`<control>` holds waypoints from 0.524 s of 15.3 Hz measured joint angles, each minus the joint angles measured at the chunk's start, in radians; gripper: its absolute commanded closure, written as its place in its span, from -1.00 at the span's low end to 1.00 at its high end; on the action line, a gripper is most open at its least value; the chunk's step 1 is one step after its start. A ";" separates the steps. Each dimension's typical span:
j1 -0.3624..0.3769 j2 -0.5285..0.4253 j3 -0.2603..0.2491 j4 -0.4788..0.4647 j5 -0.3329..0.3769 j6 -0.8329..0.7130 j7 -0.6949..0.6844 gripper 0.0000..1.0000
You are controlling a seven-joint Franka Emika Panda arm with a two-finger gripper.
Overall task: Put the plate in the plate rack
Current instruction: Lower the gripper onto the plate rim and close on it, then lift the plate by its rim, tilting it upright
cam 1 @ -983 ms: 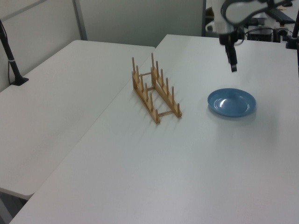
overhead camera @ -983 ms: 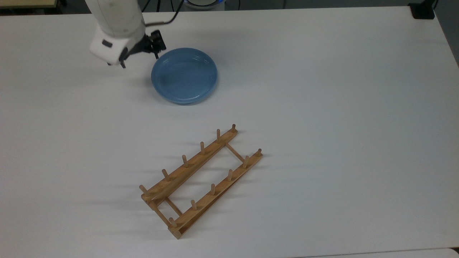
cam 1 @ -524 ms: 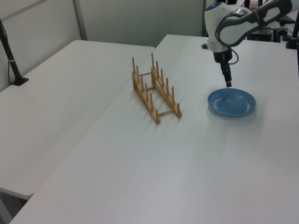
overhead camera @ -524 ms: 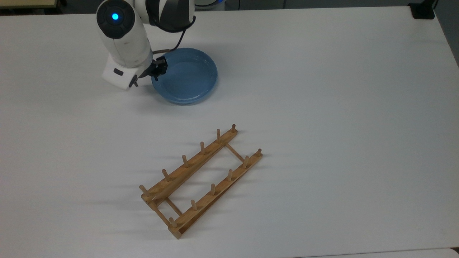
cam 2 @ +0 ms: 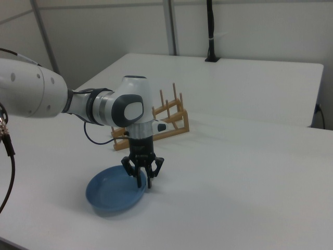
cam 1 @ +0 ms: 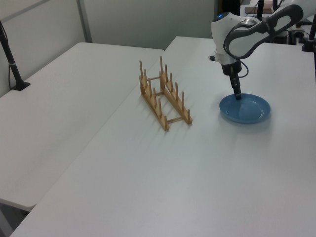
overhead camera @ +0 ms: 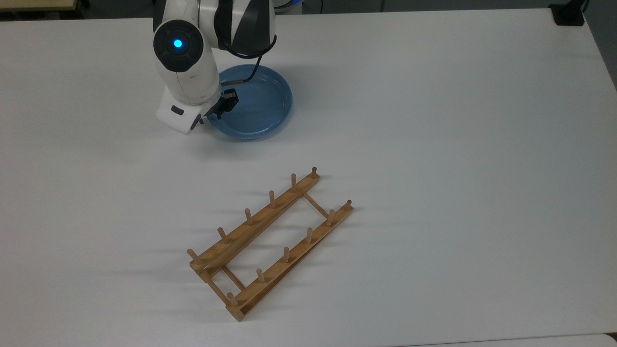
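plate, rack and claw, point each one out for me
plate (overhead camera: 260, 103): top view, on the bare blue inside of the dish.
rack (overhead camera: 250, 229): top view, on the long rail nearer the plate.
claw (cam 2: 143, 179): right view, midway between the two open fingertips straddling the plate's rim.

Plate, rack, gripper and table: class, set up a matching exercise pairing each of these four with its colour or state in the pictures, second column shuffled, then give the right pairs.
Column one:
1. plate
2. rack
3. gripper
4. table

Column two:
A. white, bearing everything else
B. open, fingers either side of a rim
C. light blue, lying flat
D. light-brown wood with upright pegs, nothing in it

Pairs: 1-C, 2-D, 3-B, 4-A
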 measured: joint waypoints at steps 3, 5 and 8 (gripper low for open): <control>-0.001 0.000 0.000 0.014 0.000 0.000 0.021 1.00; -0.003 -0.003 0.000 0.045 0.000 -0.009 0.026 1.00; -0.006 -0.014 -0.001 0.113 0.000 -0.064 0.027 1.00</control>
